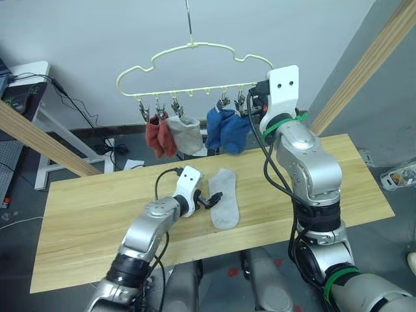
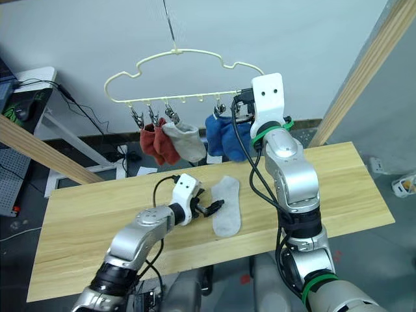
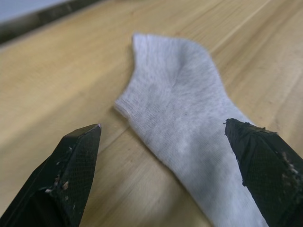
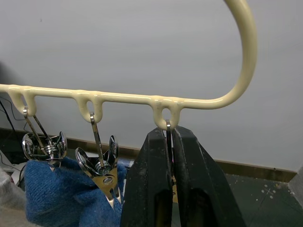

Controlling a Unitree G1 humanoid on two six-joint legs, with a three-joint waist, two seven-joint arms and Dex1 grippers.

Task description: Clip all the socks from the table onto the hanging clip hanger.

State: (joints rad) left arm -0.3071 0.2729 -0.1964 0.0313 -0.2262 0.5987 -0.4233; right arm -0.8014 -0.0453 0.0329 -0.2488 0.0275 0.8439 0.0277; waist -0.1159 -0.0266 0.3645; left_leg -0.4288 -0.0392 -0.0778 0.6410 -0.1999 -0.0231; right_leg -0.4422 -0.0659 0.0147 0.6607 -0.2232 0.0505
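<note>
Up at the hanger (image 1: 195, 65), the right gripper (image 4: 170, 189) is pressed together on what seems its end clip (image 4: 167, 137), while the left gripper (image 3: 165, 156) is spread over a grey sock (image 1: 224, 198) lying flat on the table (image 1: 84, 208)

One grey sock (image 1: 225, 198) lies flat mid-surface (image 1: 84, 214). The pale yellow hanger (image 1: 195, 65) hangs above the far edge, holding two red, one grey, two blue socks.
</note>
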